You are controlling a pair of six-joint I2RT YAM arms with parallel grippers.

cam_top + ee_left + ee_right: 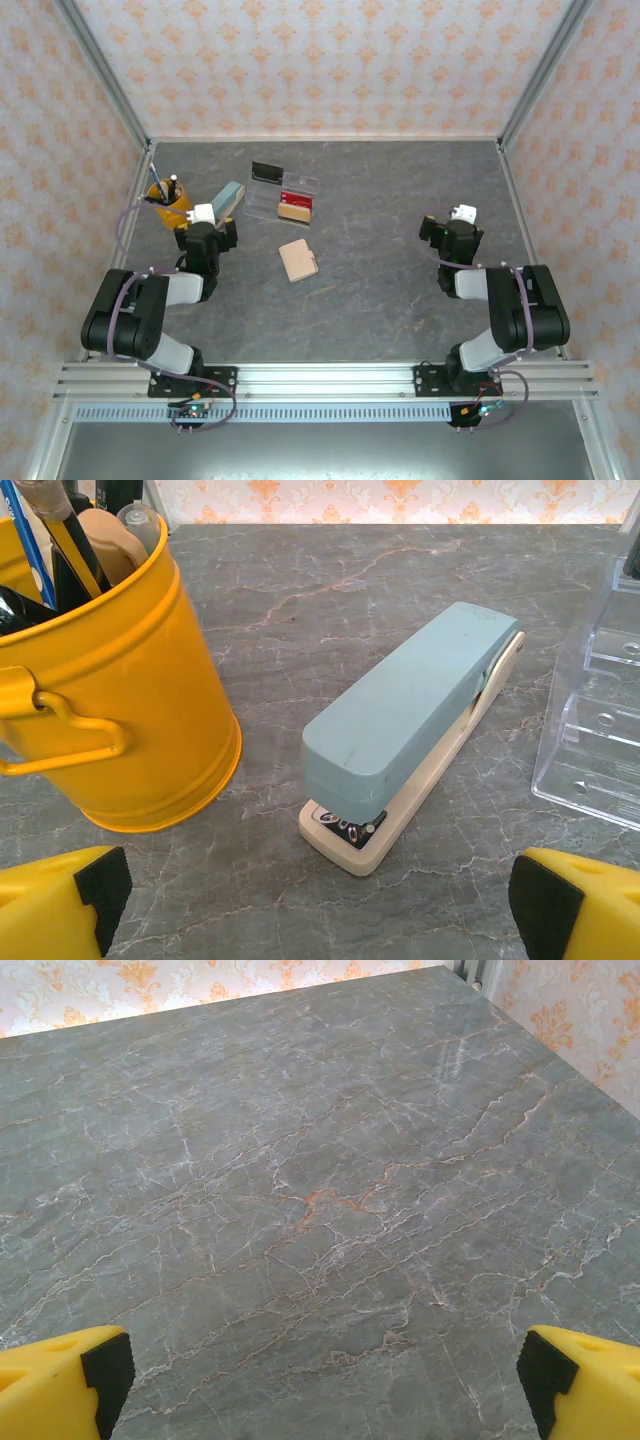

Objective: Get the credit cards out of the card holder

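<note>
The tan card holder (298, 260) lies closed and flat on the grey table, near the middle, with a small tab on its right edge. No cards show outside it. My left gripper (207, 218) sits well to its left, near the stapler, and is open with nothing between its yellow fingers (60, 900). My right gripper (452, 222) rests far to the right of the card holder, open over bare table, its fingertips (580, 1380) wide apart.
A blue-grey stapler (410, 720) lies just ahead of the left gripper, beside a yellow pen pot (110, 680). A clear plastic tray (283, 197) with small items stands behind the card holder. Patterned walls enclose the table.
</note>
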